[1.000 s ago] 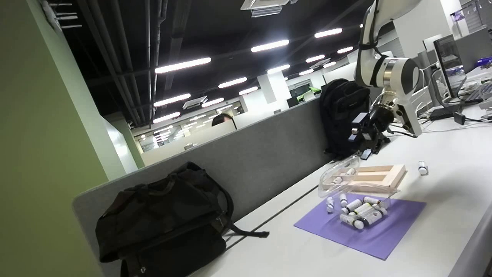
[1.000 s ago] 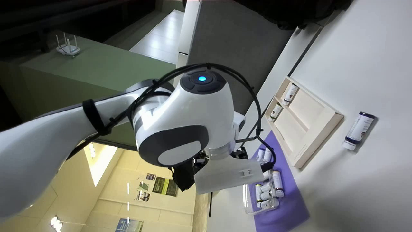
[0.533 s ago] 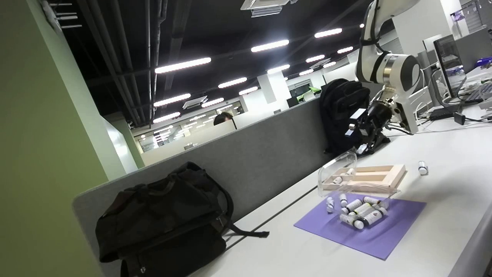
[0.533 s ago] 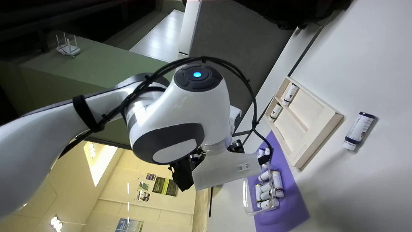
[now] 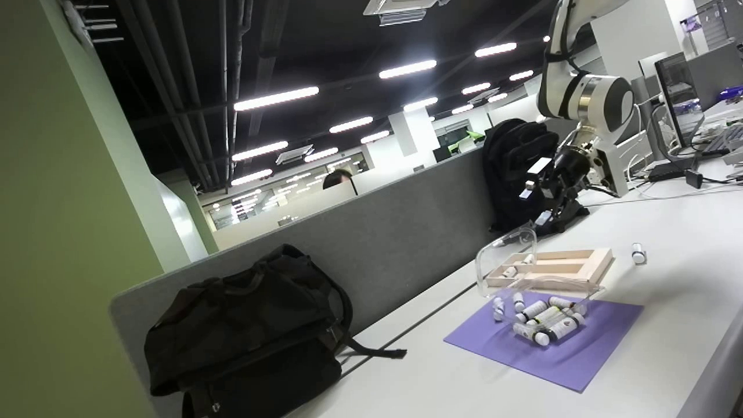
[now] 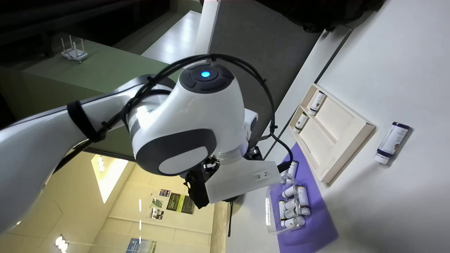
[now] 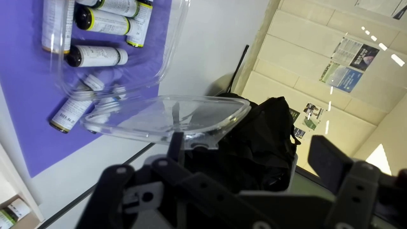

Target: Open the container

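On the purple mat (image 5: pixel 580 368), the clear container (image 6: pixel 268 214) is sitting with bottles (image 7: pixel 106 22) lying in its base (image 7: pixel 173 44). Its lid (image 7: pixel 168 119) is standing raised and tilted at the far left of the base in an exterior view. Wooden tray (image 5: pixel 601 268) is lying just beyond, on the far side; doesn't look like your target.

Your gripper (image 7: pixel 248 148) is hovering by the lid's upper edge, fingers spread wide, pinching nothing. One finger (image 7: pixel 175 146) is showing right next to the lid's tab (image 7: pixel 201 146); can't tell if it's touching.

Step, my read: you're finishing the opening. Lid's up, base is exposed, so you're probably close to done.

Next: if the lid is leaning on that finger, you're needing a light push farther from the base, so it isn't falling back. Thin plastic is likely flexing; go slow. If it's standing by itself, you're only needing to clear off, fingers wide, nothing catching the tab.
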`<state>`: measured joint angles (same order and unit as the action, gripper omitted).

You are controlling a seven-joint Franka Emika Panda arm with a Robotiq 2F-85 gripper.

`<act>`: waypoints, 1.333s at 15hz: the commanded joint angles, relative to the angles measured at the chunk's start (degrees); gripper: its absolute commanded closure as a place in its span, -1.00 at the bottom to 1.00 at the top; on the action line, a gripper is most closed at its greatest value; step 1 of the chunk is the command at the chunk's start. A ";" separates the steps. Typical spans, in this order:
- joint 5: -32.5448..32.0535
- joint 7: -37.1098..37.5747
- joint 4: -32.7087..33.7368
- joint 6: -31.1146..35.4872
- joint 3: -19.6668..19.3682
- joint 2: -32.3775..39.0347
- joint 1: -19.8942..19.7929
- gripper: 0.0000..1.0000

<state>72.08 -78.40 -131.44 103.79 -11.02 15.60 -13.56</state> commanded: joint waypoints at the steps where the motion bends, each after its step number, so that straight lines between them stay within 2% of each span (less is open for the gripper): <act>1: 0.34 0.27 0.65 0.61 -0.57 -0.82 0.20 -1.00; 5: -0.02 0.54 1.28 1.84 -0.41 -0.04 0.55 -1.00; 14: -11.55 19.37 1.10 10.88 0.38 6.27 3.54 -1.00; 20: -17.45 22.90 2.17 10.09 2.81 10.89 4.02 -1.00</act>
<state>57.58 -59.65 -131.06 114.51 -9.22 24.96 -9.58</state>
